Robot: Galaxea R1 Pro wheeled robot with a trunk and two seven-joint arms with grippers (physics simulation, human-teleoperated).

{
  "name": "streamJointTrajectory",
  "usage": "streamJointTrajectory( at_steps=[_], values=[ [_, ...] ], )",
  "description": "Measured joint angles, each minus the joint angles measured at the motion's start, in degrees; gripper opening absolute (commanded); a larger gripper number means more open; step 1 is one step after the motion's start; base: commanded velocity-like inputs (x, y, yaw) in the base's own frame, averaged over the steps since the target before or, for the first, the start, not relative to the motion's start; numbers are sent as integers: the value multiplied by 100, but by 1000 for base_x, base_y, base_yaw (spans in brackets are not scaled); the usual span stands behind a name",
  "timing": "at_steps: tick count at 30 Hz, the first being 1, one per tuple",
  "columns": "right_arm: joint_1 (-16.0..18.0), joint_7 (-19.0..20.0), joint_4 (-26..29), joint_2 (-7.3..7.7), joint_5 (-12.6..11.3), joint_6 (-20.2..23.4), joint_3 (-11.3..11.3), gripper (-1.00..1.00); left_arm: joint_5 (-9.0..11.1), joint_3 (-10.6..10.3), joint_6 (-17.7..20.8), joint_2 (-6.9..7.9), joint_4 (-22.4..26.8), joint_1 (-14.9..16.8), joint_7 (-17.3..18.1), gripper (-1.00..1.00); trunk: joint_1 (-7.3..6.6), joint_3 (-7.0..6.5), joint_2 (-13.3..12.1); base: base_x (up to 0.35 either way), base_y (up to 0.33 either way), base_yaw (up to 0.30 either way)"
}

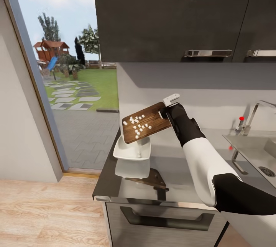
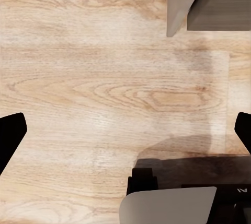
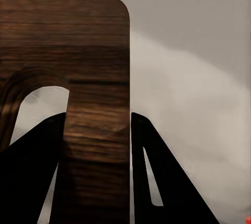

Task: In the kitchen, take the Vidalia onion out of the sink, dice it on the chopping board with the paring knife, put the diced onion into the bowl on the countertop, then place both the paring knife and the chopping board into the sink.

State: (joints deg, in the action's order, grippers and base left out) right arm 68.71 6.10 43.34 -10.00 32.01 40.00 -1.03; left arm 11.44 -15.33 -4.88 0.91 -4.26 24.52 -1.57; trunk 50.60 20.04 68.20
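Pinching the chopping board (image 1: 147, 122) by its right edge, your right gripper (image 1: 167, 111) holds it up off the countertop (image 1: 168, 170), tilted so that its left, lower end hangs over the bowl (image 1: 132, 149). In the right wrist view the two dark fingers (image 3: 157, 177) sit on either side of the board's (image 3: 78, 78) brown grain, pressed against it. Small white pieces of diced onion (image 1: 138, 125) lie scattered across the board's upper face, and at least one white piece lies inside the bowl. That white bowl rests near the countertop's left end, directly beneath the board's low edge, and its reflection shows in the glossy grey surface in front of it.

Your left gripper (image 2: 125, 135) points down at the pale wooden floor (image 2: 94, 78), its fingertips (image 2: 9, 132) spread wide apart with nothing between them.

Further right along the countertop is the sink (image 1: 255, 149), with its drain, chrome faucet (image 1: 257, 109) and red knob (image 1: 241, 118). Dark wall cabinets (image 1: 172, 13) hang above. To the left, an open doorway (image 1: 73, 78) looks onto a lawn and a playground.
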Motion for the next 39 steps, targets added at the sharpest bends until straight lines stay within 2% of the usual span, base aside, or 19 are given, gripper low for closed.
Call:
streamJointTrajectory(
  at_steps=[14, 39],
  values=[
    [1, 4, -1, 0, 0, -10, -1, -100, 0, 0, 0, -1, 0, 0, 0, 100, 0, 0, 0, -31, -64, 0],
    [2, -45, -1, 0, 33, -6, -17, -100, 0, 0, 0, 0, 0, 0, 0, 100, 0, 0, 0, -1, -2, 0]
  ],
)
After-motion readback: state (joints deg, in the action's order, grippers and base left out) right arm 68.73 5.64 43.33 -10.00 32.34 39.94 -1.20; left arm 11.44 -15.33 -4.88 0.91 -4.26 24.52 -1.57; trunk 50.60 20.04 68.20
